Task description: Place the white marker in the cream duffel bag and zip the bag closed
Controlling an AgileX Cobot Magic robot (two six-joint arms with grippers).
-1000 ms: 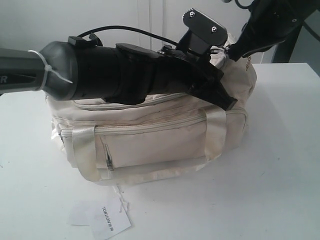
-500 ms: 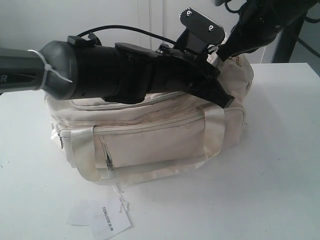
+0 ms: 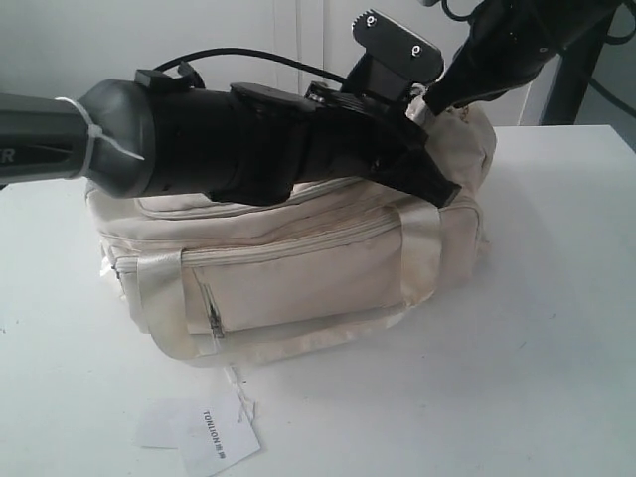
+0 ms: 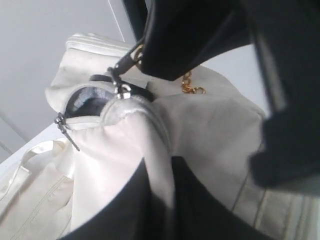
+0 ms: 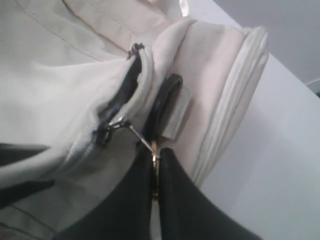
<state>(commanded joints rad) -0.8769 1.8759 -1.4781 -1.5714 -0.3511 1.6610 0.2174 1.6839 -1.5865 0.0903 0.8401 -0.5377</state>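
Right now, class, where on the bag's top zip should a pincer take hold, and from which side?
I'd grip the thin metal pull tab that sticks out from the slider, pinching its flat faces. Come in line with it from the end of the bag, as the right pincer does.

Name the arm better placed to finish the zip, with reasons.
Right. The right gripper is shut on the zipper pull; the left gripper only pinches the bag's fabric, bracing it.
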